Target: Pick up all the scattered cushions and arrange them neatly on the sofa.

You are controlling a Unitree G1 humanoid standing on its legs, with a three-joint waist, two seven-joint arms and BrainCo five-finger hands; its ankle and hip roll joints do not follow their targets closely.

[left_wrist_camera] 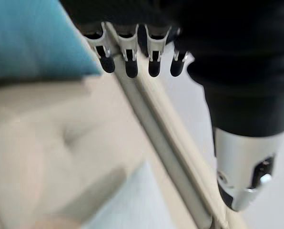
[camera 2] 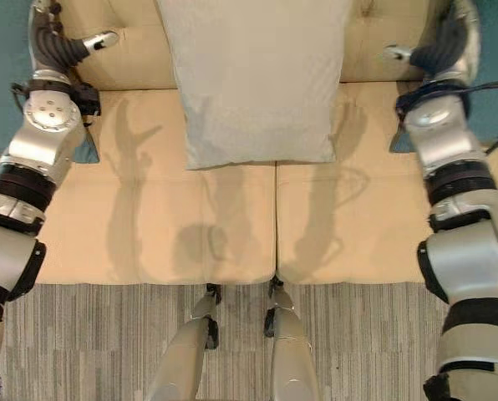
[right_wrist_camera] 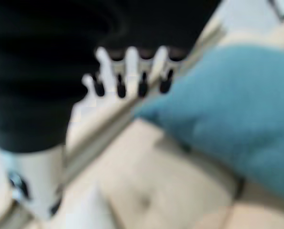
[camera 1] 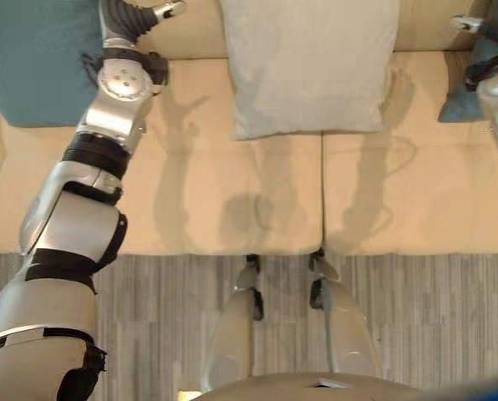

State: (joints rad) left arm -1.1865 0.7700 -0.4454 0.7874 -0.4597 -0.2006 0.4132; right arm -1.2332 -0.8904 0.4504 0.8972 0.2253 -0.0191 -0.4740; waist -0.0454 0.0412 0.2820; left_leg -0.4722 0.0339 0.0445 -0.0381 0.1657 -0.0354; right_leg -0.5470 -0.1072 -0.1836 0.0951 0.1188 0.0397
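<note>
Three cushions stood against the beige sofa's (camera 2: 149, 225) backrest: a pale grey cushion (camera 2: 253, 83) in the middle over the seam between the seats, a teal cushion (camera 1: 36, 58) at the far left, and another teal cushion (right_wrist_camera: 237, 124) at the far right. Both arms reached toward the backrest. The left hand (left_wrist_camera: 132, 52) hovered between the left teal cushion and the grey one, its fingers (left_wrist_camera: 128, 59) straight and holding nothing. The right hand (right_wrist_camera: 127, 71) hovered between the grey cushion and the right teal one, its fingers likewise extended and empty. The strip of grey carpet (camera 1: 416, 317) in front of the sofa carried no cushion. By the look of it, the arranging step was nearly complete. The next move probably called for drawing both hands back clear of the cushions without knocking them, then checking for any cushion left elsewhere.
</note>
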